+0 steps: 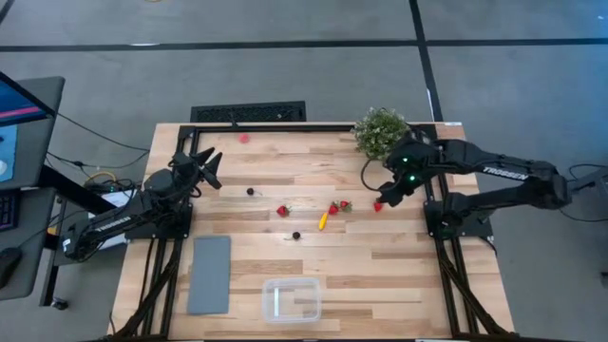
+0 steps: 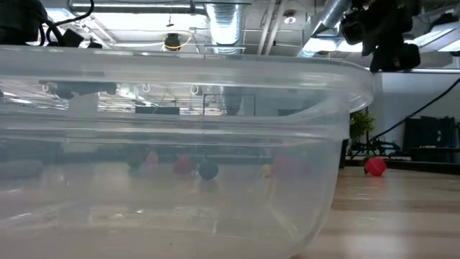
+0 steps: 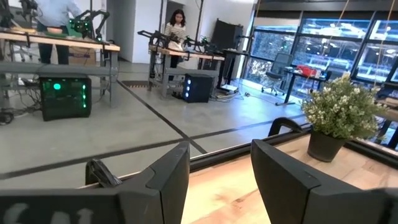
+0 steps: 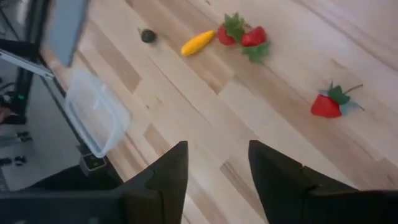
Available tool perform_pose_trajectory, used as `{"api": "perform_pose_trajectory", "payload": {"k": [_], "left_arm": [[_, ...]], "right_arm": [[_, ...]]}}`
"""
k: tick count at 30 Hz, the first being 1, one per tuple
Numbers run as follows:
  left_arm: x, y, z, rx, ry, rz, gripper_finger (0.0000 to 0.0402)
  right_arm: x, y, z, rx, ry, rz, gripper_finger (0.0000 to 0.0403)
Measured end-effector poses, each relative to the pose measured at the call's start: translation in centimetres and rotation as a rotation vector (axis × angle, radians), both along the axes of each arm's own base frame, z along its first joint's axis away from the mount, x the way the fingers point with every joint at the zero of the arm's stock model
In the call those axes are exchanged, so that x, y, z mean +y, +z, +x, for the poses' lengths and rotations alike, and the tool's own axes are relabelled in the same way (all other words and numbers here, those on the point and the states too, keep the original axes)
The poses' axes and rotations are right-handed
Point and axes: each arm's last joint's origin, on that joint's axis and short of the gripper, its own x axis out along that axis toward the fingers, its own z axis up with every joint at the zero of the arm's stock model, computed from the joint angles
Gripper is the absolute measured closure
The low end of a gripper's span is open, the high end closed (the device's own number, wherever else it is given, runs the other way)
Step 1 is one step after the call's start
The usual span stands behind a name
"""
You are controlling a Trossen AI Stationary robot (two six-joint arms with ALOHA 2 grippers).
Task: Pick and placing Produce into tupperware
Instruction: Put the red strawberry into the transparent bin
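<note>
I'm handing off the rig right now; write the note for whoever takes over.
Right claw: open, empty, above the table near the strawberry on the right side.
Left claw: open, empty, waiting over the table's far left.
Tupperware: at the near edge, nothing in it.
Produce: strawberries, yellow piece and black berries all loose mid-table.
Done: nothing placed.
Left: every piece.

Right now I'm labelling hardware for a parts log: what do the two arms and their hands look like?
Both arms are dark, jointed and slim. The right arm carries white TROSSEN lettering on its forearm and green lights near the wrist. Each ends in a two-finger hand with flat, dark, wedge-shaped fingers: the left hand and the right hand look identical. Black cables trail from the bases.
</note>
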Motion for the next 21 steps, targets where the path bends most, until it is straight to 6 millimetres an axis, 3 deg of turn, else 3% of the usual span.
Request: {"api": "perform_pose_trajectory", "payload": {"k": [7, 21], "left_arm": [[0.0, 0.0, 0.0, 0.003, 0.003, 0.002, 0.0239], [0.0, 0.0, 0.0, 0.009, 0.005, 0.006, 0.0239]], "right_arm": [[-0.1, -1.1, 1.1, 0.104, -0.058, -0.045, 0.0147], [1.0, -4.9, 4.4, 0.355, -0.056, -0.213, 0.0143]]}}
